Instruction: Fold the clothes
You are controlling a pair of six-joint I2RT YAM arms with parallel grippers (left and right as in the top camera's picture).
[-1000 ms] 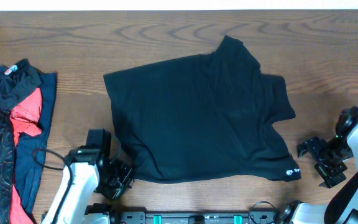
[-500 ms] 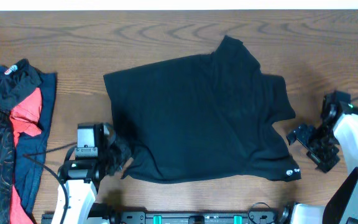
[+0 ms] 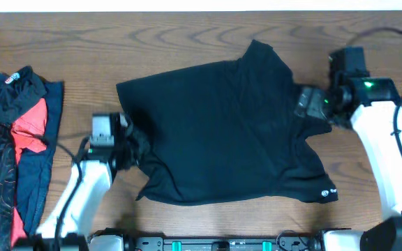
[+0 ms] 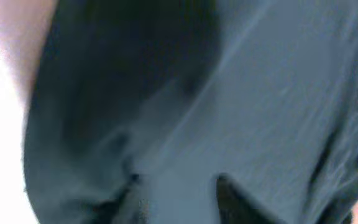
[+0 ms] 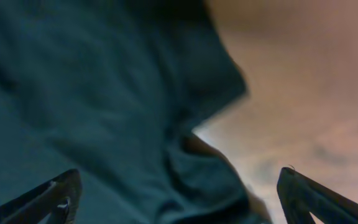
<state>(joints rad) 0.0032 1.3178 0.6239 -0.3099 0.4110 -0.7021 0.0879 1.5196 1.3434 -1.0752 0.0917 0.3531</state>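
A plain black shirt (image 3: 222, 132) lies spread out mid-table, with a small white logo (image 3: 324, 194) at its lower right corner. My left gripper (image 3: 137, 146) is at the shirt's left edge. In the left wrist view its jaws (image 4: 179, 202) stand apart, and blurred black fabric fills most of the frame and the gap between them. My right gripper (image 3: 304, 104) hovers over the shirt's right sleeve. In the right wrist view it (image 5: 179, 196) is wide open, with the sleeve (image 5: 210, 168) below the gap and nothing held.
More clothes, black-patterned, red and navy, lie in a heap (image 3: 12, 139) at the table's left edge. Bare wooden tabletop (image 3: 187, 35) runs behind the shirt and to the right of the sleeve (image 5: 303, 93). The arm bases stand along the front edge.
My left gripper moved from the shirt's bottom left corner up to its left edge, and its jaws parted. My right arm swung from the front right up to the right sleeve, still open.
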